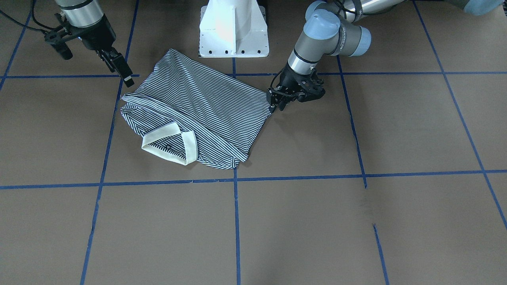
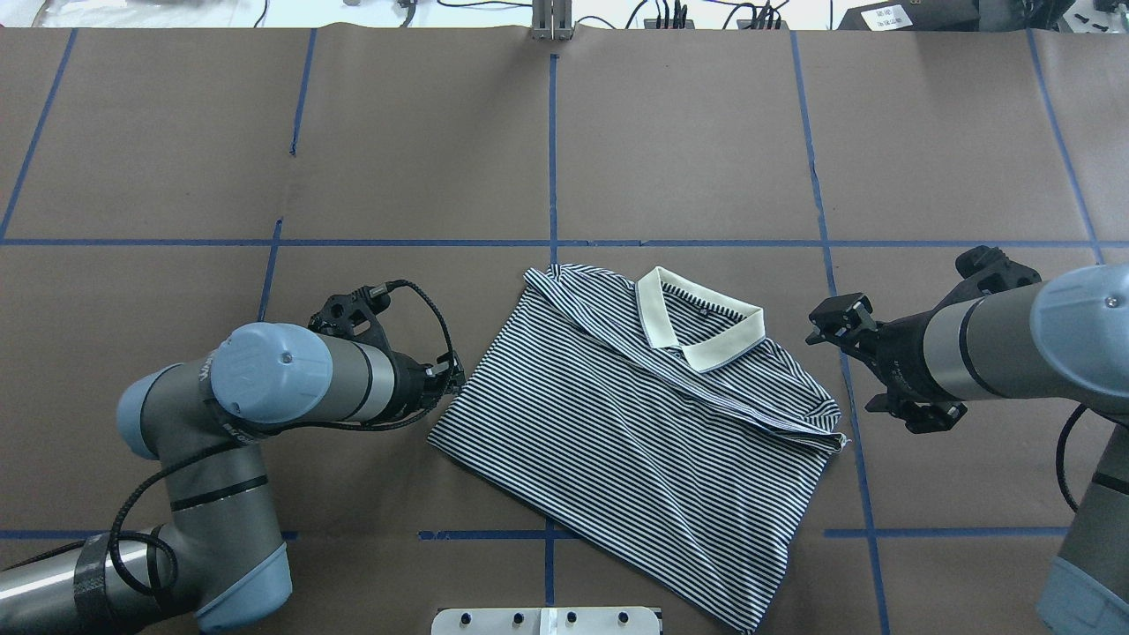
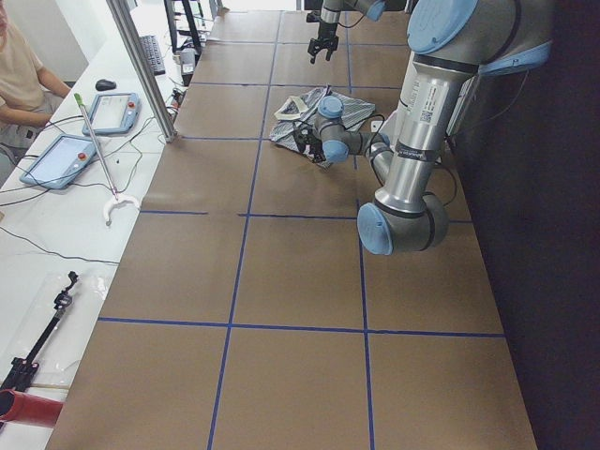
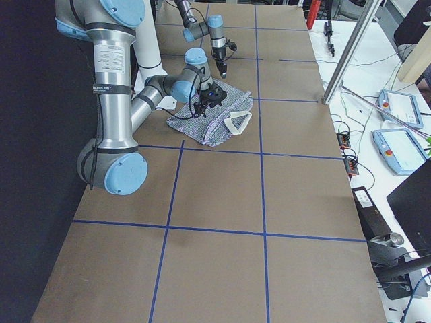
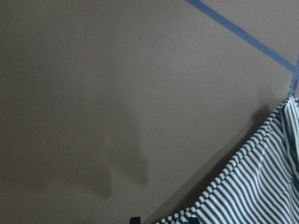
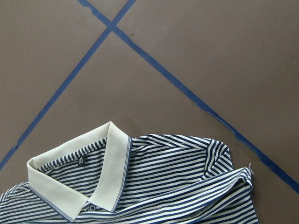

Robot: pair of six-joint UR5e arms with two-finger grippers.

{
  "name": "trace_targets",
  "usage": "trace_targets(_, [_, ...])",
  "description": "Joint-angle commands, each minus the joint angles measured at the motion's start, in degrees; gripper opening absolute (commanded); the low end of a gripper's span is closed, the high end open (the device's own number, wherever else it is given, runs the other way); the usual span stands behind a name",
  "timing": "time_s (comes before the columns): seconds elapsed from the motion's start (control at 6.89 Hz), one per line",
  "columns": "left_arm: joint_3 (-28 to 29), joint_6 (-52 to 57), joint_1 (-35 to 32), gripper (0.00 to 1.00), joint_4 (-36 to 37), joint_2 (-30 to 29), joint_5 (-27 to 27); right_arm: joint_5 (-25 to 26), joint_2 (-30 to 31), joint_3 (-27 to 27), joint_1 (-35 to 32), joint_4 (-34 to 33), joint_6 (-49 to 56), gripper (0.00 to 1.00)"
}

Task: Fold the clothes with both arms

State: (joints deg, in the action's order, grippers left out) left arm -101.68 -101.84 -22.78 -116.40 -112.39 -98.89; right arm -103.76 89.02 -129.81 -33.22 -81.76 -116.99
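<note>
The navy-and-white striped polo shirt lies partly folded on the brown table, its cream collar on the far side from the robot. In the front-facing view the shirt spreads out just before the pedestal. My left gripper sits low at the shirt's side edge near a corner, still partly open at the fabric. The left wrist view shows that striped edge raised, with a shadow beneath it. My right gripper hovers open beside the opposite, shoulder-side edge and holds nothing. The collar is at the lower left of the right wrist view.
Blue tape lines divide the brown table into squares. The white pedestal base stands just behind the shirt. Along the far side runs a white bench with tablets, cables and a seated person.
</note>
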Motion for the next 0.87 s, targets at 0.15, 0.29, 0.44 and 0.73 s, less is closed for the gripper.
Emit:
trace_targets(0.15, [-1.41, -0.46, 0.98, 0.51, 6.8, -0.37, 1.15, 0.05, -0.43, 1.49, -0.27, -0.06, 0.45, 1.0])
trace_targets(0.29, [-1.33, -0.46, 1.07, 0.52, 7.15, -0.37, 1.15, 0.31, -0.69, 1.66, -0.27, -0.06, 0.45, 1.0])
trace_targets(0.44, [-1.41, -0.46, 1.07, 0.53, 8.37, -0.46, 1.15, 0.4, -0.69, 1.58, -0.27, -0.06, 0.45, 1.0])
trace_targets(0.73, [-1.41, -0.55, 1.51, 0.53, 9.35, -0.46, 1.15, 0.48, -0.69, 1.67, -0.1, -0.06, 0.45, 1.0])
